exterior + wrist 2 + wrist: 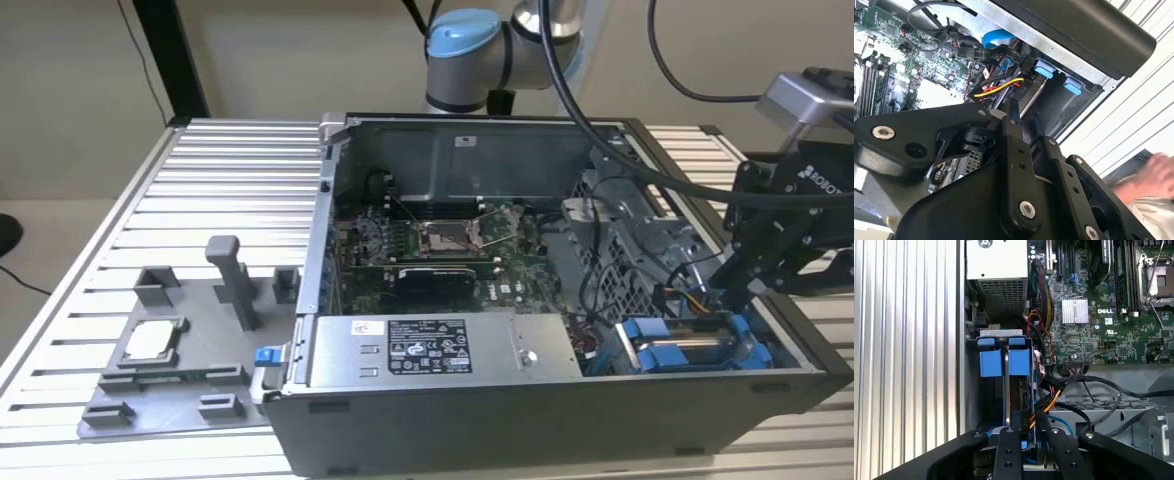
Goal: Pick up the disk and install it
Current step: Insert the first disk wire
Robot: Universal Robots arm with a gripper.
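The disk (678, 342) lies in the drive bay at the open computer case's near corner, on the exterior view's right, and its blue bracket (1019, 362) sits beside a second blue bracket. My gripper (734, 295) reaches down over the bay's end away from the blue tabs. In the first wrist view the gripper (1024, 429) has its two black fingers close together on either side of the disk's end, with blue plastic between them. In the second wrist view the gripper (1024, 117) points toward the blue tabs (1044, 69).
The grey power supply box (427, 348) adjoins the bay. Red, yellow and black cables (1051, 400) run close beside the fingers. The motherboard (441, 245) fills the case floor. A grey parts tray (174, 370) holds a CPU chip. A person's hand (1149, 175) is nearby.
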